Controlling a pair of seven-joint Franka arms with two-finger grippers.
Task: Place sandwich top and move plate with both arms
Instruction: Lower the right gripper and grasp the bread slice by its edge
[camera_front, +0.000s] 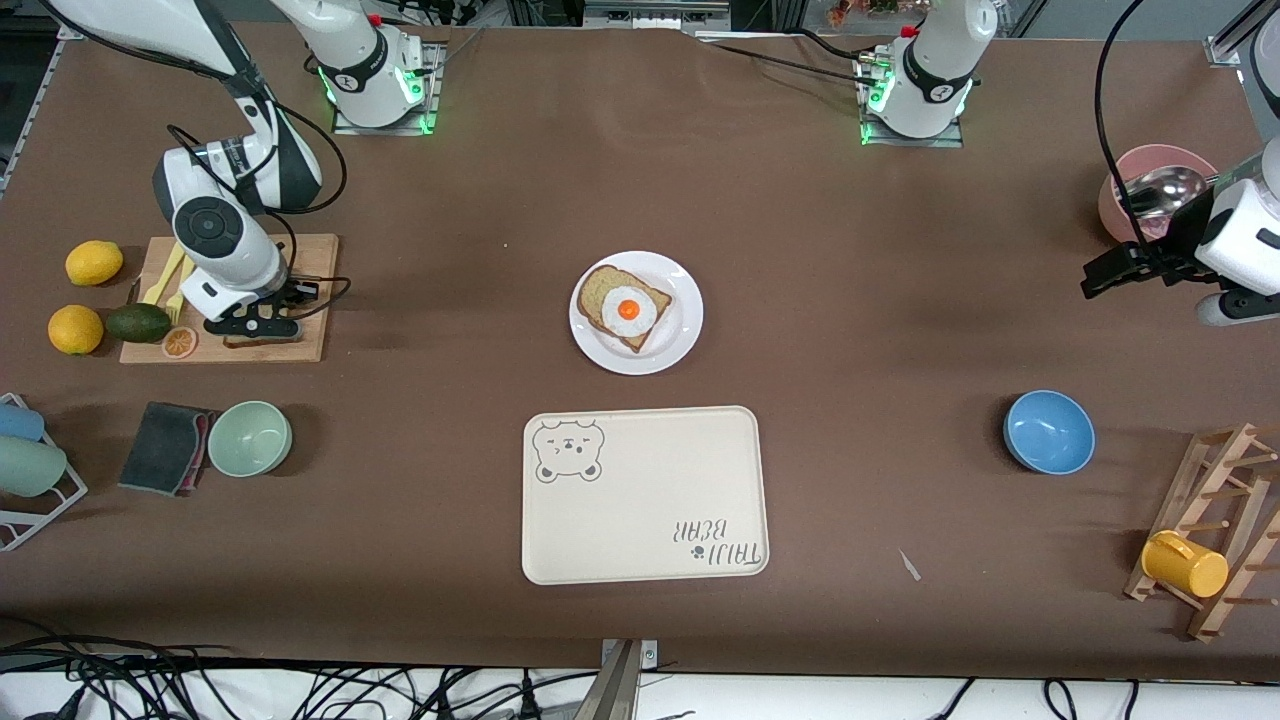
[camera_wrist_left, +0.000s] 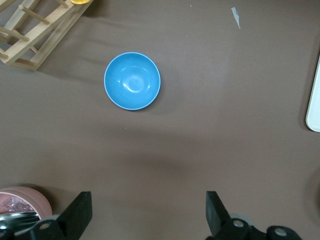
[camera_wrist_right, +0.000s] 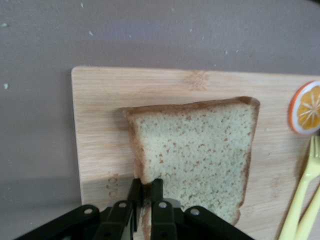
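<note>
From across the table the right gripper (camera_front: 262, 325) is down on the wooden cutting board (camera_front: 310, 300) at the right arm's end, and its own wrist hides most of what is under it; the right wrist view shows the sandwich top (camera_wrist_right: 200, 150) lying flat on that board, with the right gripper (camera_wrist_right: 144, 200) drawn narrow and pinched on the crust at one edge of the slice. That close view also catches the orange slice (camera_wrist_right: 306, 107) and the yellow fork (camera_wrist_right: 300, 200) at the board's other end, both clear of the bread. The left wrist view looks down on the blue bowl (camera_wrist_left: 132, 81), a corner of the wooden rack (camera_wrist_left: 35, 30) and the rim of the pink bowl (camera_wrist_left: 30, 197), with the left gripper (camera_wrist_left: 147, 215) spread wide over bare tabletop. In the front view the left gripper (camera_front: 1110, 275) hangs in the air beside the pink bowl with a metal ladle (camera_front: 1160, 190), where that arm waits. The plate (camera_front: 680, 335) sits at the middle of the table, well apart from both grippers, carrying the slice with a fried egg (camera_front: 628, 308). Nearer the camera than the plate lies the cream tray with a bear drawing (camera_front: 645, 500). Beside the board sit two lemons (camera_front: 93, 262) and an avocado (camera_front: 138, 322), and nearer the camera a green bowl (camera_front: 250, 438) and a dark cloth (camera_front: 165, 447). A yellow cup (camera_front: 1185, 563) hangs on the rack at the left arm's end.
</note>
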